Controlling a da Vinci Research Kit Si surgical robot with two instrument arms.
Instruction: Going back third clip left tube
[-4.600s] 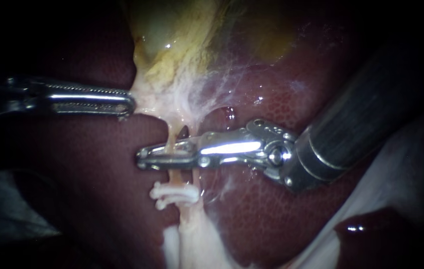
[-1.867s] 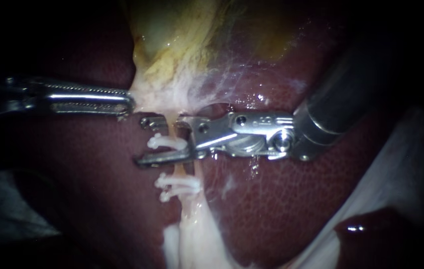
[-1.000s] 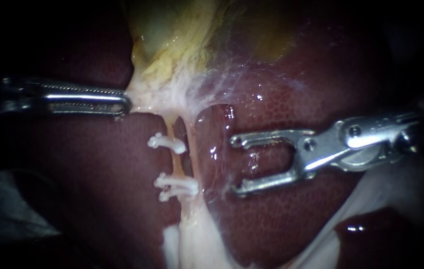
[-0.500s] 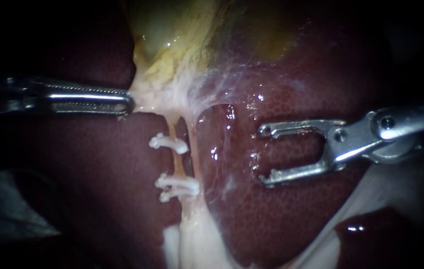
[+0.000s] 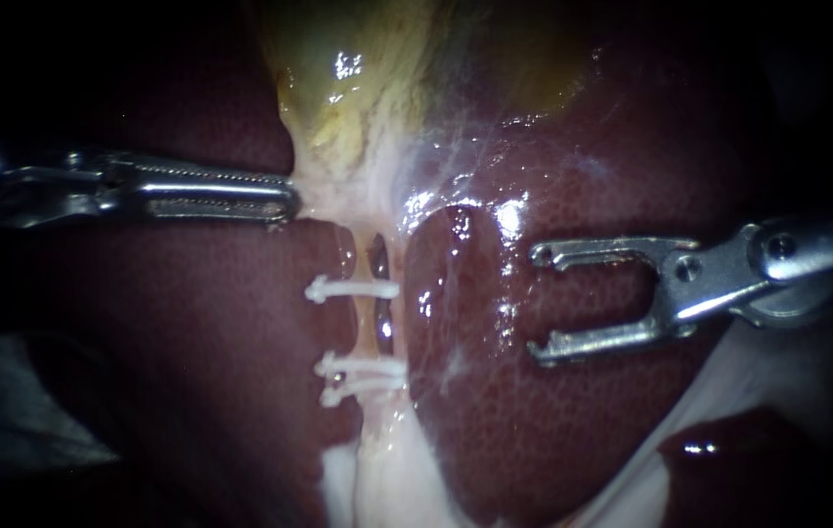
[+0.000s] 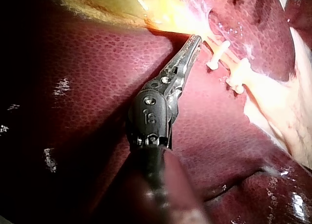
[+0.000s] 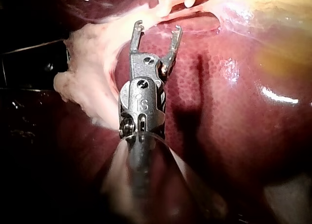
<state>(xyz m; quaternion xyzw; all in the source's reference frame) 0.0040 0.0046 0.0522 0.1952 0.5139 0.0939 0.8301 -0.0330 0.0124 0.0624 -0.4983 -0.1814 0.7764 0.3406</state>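
Note:
The pale left tube [image 5: 368,328] runs down from the yellow gallbladder [image 5: 358,88] across the liver [image 5: 553,440]. Three white clips sit on it: one upper clip [image 5: 353,289] and two close together lower down [image 5: 363,376]. My left instrument [image 5: 284,200] has its jaws shut on the pale tissue at the gallbladder's lower end. My right instrument [image 5: 536,303] hovers over the liver to the right of the tube, jaws open and empty, apart from the clips. In the right wrist view the open jaws [image 7: 157,28] point at the clips [image 7: 165,0]. The left wrist view shows the shut jaws [image 6: 194,39] beside the clips [image 6: 218,53].
A thinner strand [image 5: 399,293] runs just right of the clipped tube, with dark gaps between them. Pale fatty tissue [image 5: 377,479] spreads below the clips. A white fold of tissue [image 5: 759,391] lies under the right instrument's shaft.
My right instrument left a new upper clip on the tube, opened and drew back to the right. My left instrument has shifted right with its tissue, and the clips now lie flatter.

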